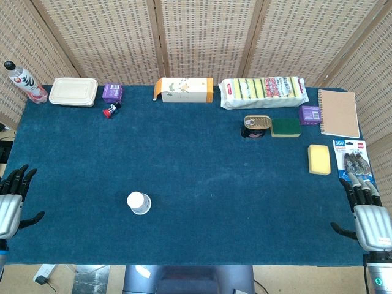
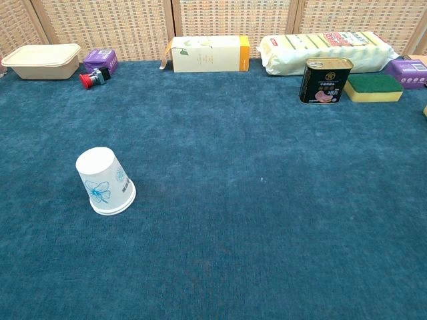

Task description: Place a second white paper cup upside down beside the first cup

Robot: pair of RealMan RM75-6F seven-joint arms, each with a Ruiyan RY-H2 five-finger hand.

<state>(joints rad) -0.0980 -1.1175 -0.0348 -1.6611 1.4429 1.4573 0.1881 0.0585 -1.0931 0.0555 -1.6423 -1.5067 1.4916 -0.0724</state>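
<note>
One white paper cup (image 1: 139, 203) with a blue flower print stands upside down on the blue cloth, left of centre near the front; the chest view shows the same cup (image 2: 105, 181). No other cup is in view. My left hand (image 1: 12, 199) hovers above the table's left front edge, fingers apart, holding nothing. My right hand (image 1: 367, 211) hovers above the right front edge, fingers extended and apart, also holding nothing. Both hands are far from the cup and outside the chest view.
Along the back stand a bottle (image 1: 24, 82), a lunch box (image 1: 73, 91), a purple box (image 1: 112, 92), a tea carton (image 1: 184, 89) and a sponge pack (image 1: 263, 92). A tin (image 1: 256, 125), green sponge (image 1: 285, 127), notebook (image 1: 338, 113) and yellow sponge (image 1: 319, 159) lie right.
</note>
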